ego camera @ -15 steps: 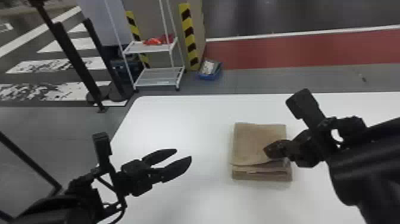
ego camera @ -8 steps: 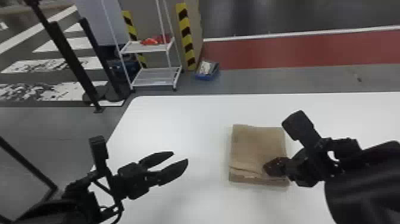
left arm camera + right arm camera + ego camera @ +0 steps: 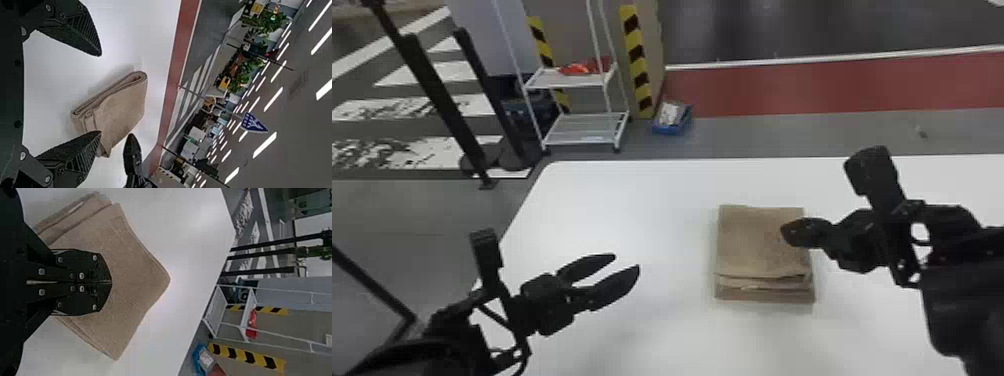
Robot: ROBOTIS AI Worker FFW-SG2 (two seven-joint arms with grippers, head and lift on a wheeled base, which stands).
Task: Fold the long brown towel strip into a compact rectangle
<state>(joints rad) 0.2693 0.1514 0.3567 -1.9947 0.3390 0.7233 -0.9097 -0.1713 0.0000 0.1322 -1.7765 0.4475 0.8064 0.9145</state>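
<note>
A brown towel (image 3: 757, 245) lies on a white counter (image 3: 657, 200), already folded into a compact, roughly square stack of several layers. It is right of centre in the head view. The right pincer (image 3: 784, 231), its fingers pressed together with nothing seen between them, has its tip over the stack's right side, about midway between the near and far edges.

What has changed: half a second ago that tip was lower in the head view, by the towel's near edge, and the layers there looked squashed. Now it has moved back up and away from that edge, and the layer ends show again as thin steps, the top layer stopping a little short of those below. Whether the tip still touches the cloth is hard to make out from this angle.

For the task, this reads as pressing and smoothing after the last fold, with the folding itself close to done. The springy near edge may want one more pat, since the layers seem to puff up when let go; a sideways push could skew the stack.

The left pincer (image 3: 626, 262) waits well apart, to the towel's left, fingers spread and holding nothing.
</note>
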